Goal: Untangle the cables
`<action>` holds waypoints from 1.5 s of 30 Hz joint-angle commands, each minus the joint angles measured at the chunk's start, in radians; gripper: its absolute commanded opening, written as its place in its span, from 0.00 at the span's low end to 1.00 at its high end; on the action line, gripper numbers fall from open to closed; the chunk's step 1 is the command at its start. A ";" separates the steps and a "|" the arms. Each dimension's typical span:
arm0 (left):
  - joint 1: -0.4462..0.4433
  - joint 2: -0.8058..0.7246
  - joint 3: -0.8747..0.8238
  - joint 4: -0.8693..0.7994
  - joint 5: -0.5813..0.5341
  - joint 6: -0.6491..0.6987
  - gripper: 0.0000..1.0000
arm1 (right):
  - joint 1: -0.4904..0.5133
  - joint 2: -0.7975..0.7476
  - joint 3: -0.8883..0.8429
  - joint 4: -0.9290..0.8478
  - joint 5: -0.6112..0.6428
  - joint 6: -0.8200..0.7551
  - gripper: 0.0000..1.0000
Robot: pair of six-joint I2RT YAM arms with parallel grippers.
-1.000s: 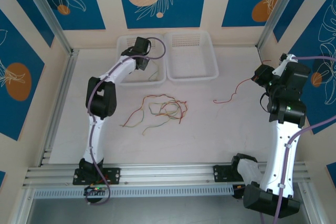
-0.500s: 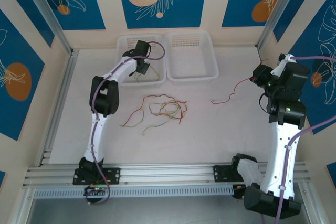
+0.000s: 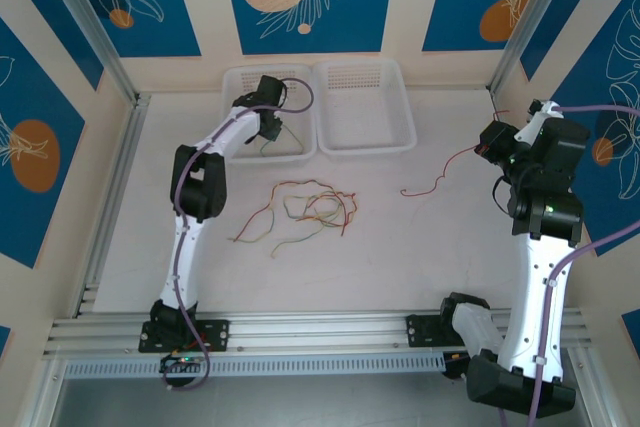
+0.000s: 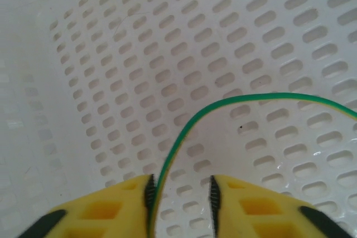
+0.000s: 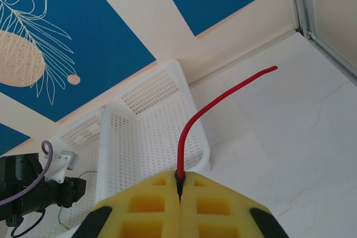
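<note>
A loose tangle of red, yellow-green and orange-brown cables (image 3: 310, 209) lies mid-table. My left gripper (image 3: 271, 128) reaches down into the left white basket (image 3: 240, 82). Its jaws (image 4: 180, 185) stand open, and a yellow-green cable (image 4: 234, 100) runs between them along the left pad and curves across the perforated floor. At the right, my right gripper (image 3: 492, 145) is held above the table, shut (image 5: 179, 179) on a red cable (image 5: 223, 101). The rest of that red cable (image 3: 440, 179) trails down onto the table to the left.
A second white basket (image 3: 365, 144) stands beside the first at the back wall. Aluminium rails run along the left side and the near edge. Purple arm cables loop off both wrists.
The left jaws have parted and let go of the yellow-green cable inside the basket. The right gripper's red cable has shifted slightly to the left.
</note>
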 commanded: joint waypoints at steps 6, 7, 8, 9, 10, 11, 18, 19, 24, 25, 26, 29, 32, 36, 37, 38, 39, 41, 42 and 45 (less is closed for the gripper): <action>0.006 -0.153 0.031 0.031 -0.007 -0.004 1.00 | 0.026 -0.034 0.023 -0.009 -0.012 0.009 0.00; 0.005 -0.164 0.031 0.028 -0.004 -0.008 1.00 | 0.028 -0.032 0.023 -0.009 -0.011 0.010 0.00; 0.002 -0.178 0.030 0.021 -0.008 -0.011 1.00 | 0.031 -0.033 0.023 -0.008 -0.008 0.009 0.00; -0.003 -0.194 0.027 0.019 -0.019 -0.011 1.00 | 0.038 -0.032 0.021 -0.005 -0.001 0.008 0.00; -0.007 -0.207 0.024 0.013 -0.030 -0.010 1.00 | 0.042 -0.033 0.020 -0.003 0.004 0.005 0.00; -0.013 -0.223 0.026 -0.004 -0.043 -0.006 1.00 | 0.049 -0.031 0.018 0.003 0.000 -0.003 0.00; -0.093 -0.403 -0.028 0.004 -0.138 0.053 1.00 | 0.176 -0.017 0.033 0.076 -0.018 -0.064 0.00; -0.099 -0.432 -0.046 0.017 -0.119 0.050 1.00 | 0.197 -0.008 0.043 0.080 -0.004 -0.068 0.00; -0.153 -0.612 -0.174 0.086 -0.119 0.019 1.00 | 0.287 0.088 0.160 0.092 0.038 -0.078 0.00; -0.171 -0.664 -0.243 0.133 -0.116 0.020 1.00 | 0.293 0.118 0.187 0.092 0.032 -0.077 0.00; -0.193 -0.729 -0.327 0.199 -0.101 0.021 1.00 | 0.304 0.151 0.218 0.097 0.031 -0.074 0.00; -0.248 -0.945 -0.635 0.433 -0.057 -0.039 0.99 | 0.329 0.244 0.309 0.116 0.043 -0.066 0.00; -0.262 -1.152 -0.958 0.666 0.058 -0.147 0.98 | 0.342 0.350 0.410 0.136 0.053 -0.064 0.00; -0.271 -1.366 -1.273 0.857 0.163 -0.217 0.93 | 0.361 0.511 0.536 0.187 0.076 -0.082 0.00; -0.275 -1.395 -1.310 0.864 0.188 -0.218 0.92 | 0.368 0.552 0.569 0.195 0.083 -0.087 0.00; -0.282 -1.424 -1.343 0.852 0.212 -0.214 0.92 | 0.377 0.598 0.608 0.204 0.104 -0.096 0.00; -0.288 -1.448 -1.374 0.838 0.226 -0.214 0.91 | 0.385 0.646 0.649 0.211 0.112 -0.109 0.00; -0.301 -1.498 -1.441 0.835 0.225 -0.224 0.91 | 0.396 0.751 0.751 0.189 0.117 -0.130 0.00; -0.304 -1.525 -1.481 0.841 0.208 -0.243 0.91 | 0.400 0.810 0.814 0.165 0.120 -0.147 0.00; -0.303 -1.591 -1.568 0.829 0.082 -0.331 0.94 | 0.406 0.968 0.954 0.108 0.107 -0.198 0.00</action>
